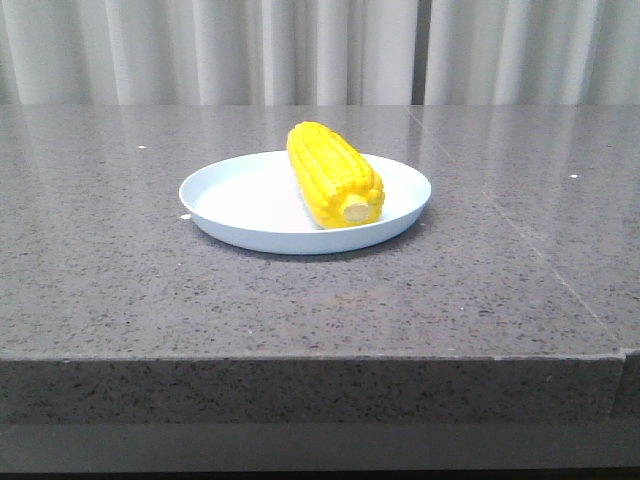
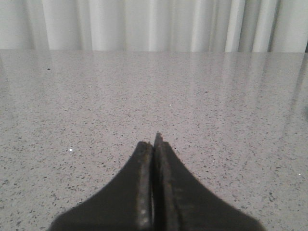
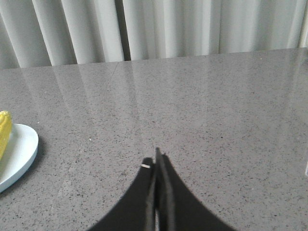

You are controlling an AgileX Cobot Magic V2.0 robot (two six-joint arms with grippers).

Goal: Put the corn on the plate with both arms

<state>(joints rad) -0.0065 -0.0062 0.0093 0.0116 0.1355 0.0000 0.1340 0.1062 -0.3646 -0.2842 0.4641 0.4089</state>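
Corn (image 1: 333, 178) lying on plate (image 1: 240, 200), stub end toward camera. Left hand (image 2: 155, 144) pressed together, empty, over bare counter (image 2: 216, 120). Right hand (image 3: 156, 161) pressed together, empty; plate off to its side.

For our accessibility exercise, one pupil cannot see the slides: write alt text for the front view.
A yellow corn cob lies on a pale blue-white plate, its pale cut stub end pointing toward the camera. The plate sits on a speckled grey stone table, with white curtains behind. No gripper appears in this view.
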